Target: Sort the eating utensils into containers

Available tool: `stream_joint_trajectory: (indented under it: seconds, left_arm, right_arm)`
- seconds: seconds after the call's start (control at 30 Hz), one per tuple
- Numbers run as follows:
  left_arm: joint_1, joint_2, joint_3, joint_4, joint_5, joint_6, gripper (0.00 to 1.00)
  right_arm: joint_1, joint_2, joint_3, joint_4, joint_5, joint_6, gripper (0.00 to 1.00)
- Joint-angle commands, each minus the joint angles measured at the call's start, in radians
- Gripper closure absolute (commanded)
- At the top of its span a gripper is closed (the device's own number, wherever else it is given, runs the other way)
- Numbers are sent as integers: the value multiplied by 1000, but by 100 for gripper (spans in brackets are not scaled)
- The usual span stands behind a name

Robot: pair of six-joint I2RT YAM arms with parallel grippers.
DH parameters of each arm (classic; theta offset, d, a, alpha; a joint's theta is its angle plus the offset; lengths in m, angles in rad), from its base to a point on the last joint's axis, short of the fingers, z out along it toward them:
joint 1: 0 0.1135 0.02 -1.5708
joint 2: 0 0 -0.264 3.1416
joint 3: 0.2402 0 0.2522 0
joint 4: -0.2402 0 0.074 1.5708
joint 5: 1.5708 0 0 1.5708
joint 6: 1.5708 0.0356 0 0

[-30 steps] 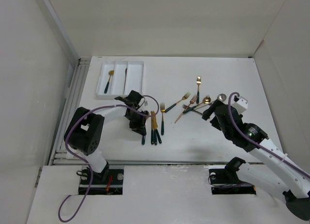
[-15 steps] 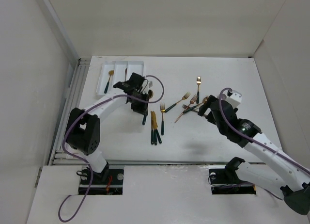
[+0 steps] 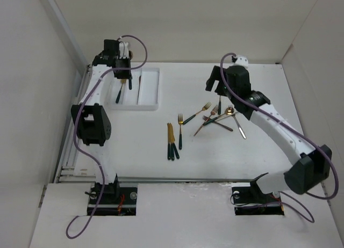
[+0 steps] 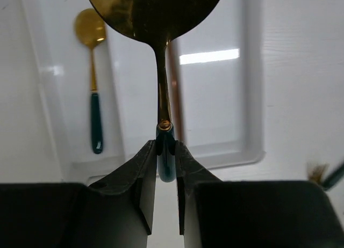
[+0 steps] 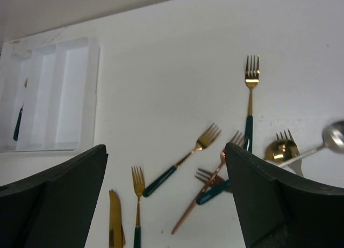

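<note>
My left gripper [image 4: 166, 151] is shut on the dark green handle of a gold spoon [image 4: 161, 71] and holds it above the white three-compartment tray [image 4: 252, 97]. In the top view the left gripper [image 3: 124, 71] is over the tray's [image 3: 159, 89] far end. A gold spoon [image 4: 94, 97] lies in the left compartment. A copper utensil [image 4: 175, 92] lies in the middle one, mostly hidden behind the held spoon. My right gripper [image 5: 165, 151] is open and empty, high above the loose forks [image 5: 183, 159]. It also shows in the top view [image 3: 216, 87].
On the table lie three knives [image 3: 171, 140], a fork [image 3: 180, 132] beside them, a slanted fork [image 3: 198, 112], a crossed pile of forks and a gold spoon [image 3: 221, 116], and a silver spoon [image 3: 240, 125]. White walls enclose the table on the far, left and right sides.
My left arm has carried the green-handled spoon from mid-table up and back to the tray. My right arm has lifted away from the utensil pile toward the back, empty.
</note>
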Motion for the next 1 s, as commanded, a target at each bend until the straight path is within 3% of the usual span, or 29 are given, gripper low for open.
stream_joint_trajectory:
  seconds: [0.0, 0.27, 0.67, 0.8, 0.83, 0.97]
  left_arm:
    - [61, 79, 86, -56, -43, 86, 100]
    - [153, 246, 193, -46, -57, 165, 100]
    - [154, 380, 193, -68, -86, 251, 100]
    - [154, 365, 218, -68, -131, 212, 78]
    - [154, 351, 218, -51, -131, 212, 63]
    - [154, 260, 227, 12, -158, 183, 45]
  right_arm:
    - [-20, 98, 123, 69, -84, -103, 5]
    - [-42, 235, 198, 82, -133, -103, 5]
    - [-42, 276, 217, 40, -143, -83, 5]
    - [-42, 255, 208, 31, -143, -74, 5]
    - [-42, 243, 207, 31, -143, -74, 5]
    - [-29, 204, 188, 11, -100, -83, 2]
